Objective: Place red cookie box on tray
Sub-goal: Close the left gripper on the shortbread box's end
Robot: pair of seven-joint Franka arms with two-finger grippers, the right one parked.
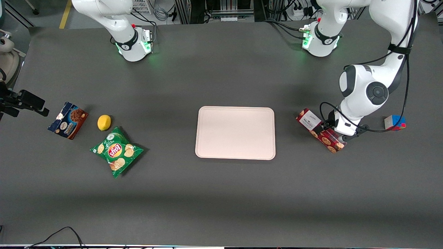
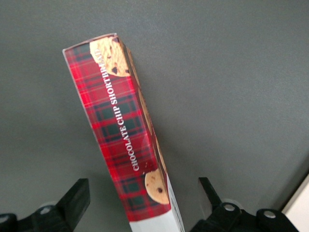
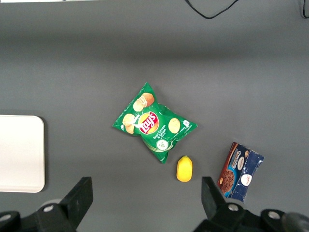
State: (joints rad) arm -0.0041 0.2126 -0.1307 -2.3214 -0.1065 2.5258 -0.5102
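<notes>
Front view: dark grey desk [image 1: 221, 193] with the tray [image 1: 235, 133] at its middle, plain and bare.
Red box [image 1: 320, 130]: lies on the desk toward the working arm's end, near the tray but apart from it, set at a slant; its white label end points to the tray and away from the front camera, its cookie-picture end comes nearer to the camera.
Gripper [image 1: 341, 135]: low over the white-label half of the red box, under the white left arm [image 1: 367, 93].
Jaws: wide open in the left wrist view, one black finger [image 2: 75, 200] on each side of the red box [image 2: 126, 140], both with a gap to the carton; nothing is held.
Red box, wrist view: tartan side with the words CHOCOLATE CHIP SHORTBREAD faces the camera, cookie pictures at both ends, white end between the fingers.
Cube [image 1: 394, 122]: small coloured block on the desk, beside the left arm, well apart from the tray.
Blue box [image 1: 68, 120]: toward the parked arm's end of the desk, flat.
Lemon [image 1: 104, 122]: just beside the blue box, between it and the tray.
Crisp bag [image 1: 116, 151]: green, close to the lemon and nearer to the front camera than it.
</notes>
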